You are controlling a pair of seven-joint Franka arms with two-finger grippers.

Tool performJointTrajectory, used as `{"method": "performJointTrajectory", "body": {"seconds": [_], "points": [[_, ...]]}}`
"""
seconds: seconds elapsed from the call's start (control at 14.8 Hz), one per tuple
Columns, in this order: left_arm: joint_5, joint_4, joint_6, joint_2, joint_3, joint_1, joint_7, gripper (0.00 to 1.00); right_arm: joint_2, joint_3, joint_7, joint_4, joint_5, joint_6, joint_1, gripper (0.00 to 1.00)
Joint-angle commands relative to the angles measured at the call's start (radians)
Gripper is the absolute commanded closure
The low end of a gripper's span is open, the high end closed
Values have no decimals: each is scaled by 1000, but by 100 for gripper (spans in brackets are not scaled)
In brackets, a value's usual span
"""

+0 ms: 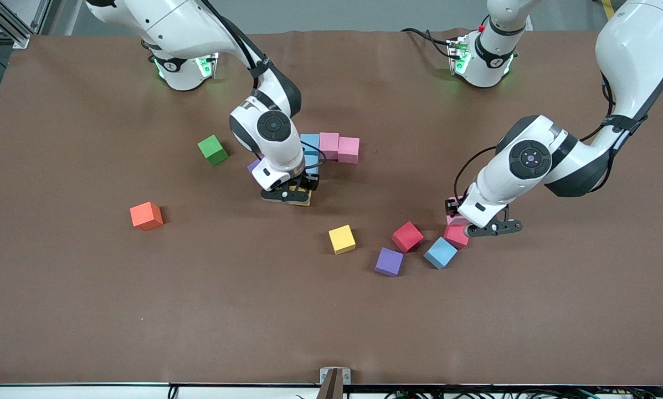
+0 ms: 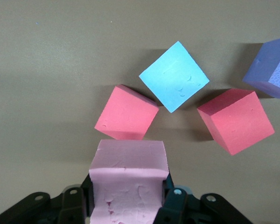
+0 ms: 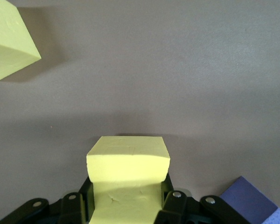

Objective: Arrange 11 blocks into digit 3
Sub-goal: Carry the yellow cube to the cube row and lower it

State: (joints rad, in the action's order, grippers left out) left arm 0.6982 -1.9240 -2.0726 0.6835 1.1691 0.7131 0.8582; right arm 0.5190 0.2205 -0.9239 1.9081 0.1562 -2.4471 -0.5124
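I see two robot arms over a brown worktop [image 1: 60,305]. My left gripper [image 2: 128,198] has its fingers clenched on a pink block [image 2: 128,182], just above a darker pink block [image 2: 126,113], with a light blue block [image 2: 174,76], a red block [image 2: 236,120] and a purple block [image 2: 273,67] close by. My right gripper [image 3: 126,200] grasps a yellow block [image 3: 128,163] low beside the started figure: two light blue cubes [image 1: 309,141] and two pink cubes [image 1: 339,147]. A second yellow block [image 1: 342,239] lies loose. A green cube [image 1: 212,149] and an orange cube [image 1: 146,215] sit toward the right arm's end.
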Motion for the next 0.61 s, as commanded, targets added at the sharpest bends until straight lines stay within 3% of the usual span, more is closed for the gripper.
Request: {"method": "performJointTrajectory", "body": {"seconds": [0.0,0.54], "points": [[-20,8,22,-21,0,-3,5,52,-19,-9,-39,25,17,0,-23,98],[-20,5,22,-24,4,-7,47,52,-1,-9,-36,19,34,0,-32,98]]}}
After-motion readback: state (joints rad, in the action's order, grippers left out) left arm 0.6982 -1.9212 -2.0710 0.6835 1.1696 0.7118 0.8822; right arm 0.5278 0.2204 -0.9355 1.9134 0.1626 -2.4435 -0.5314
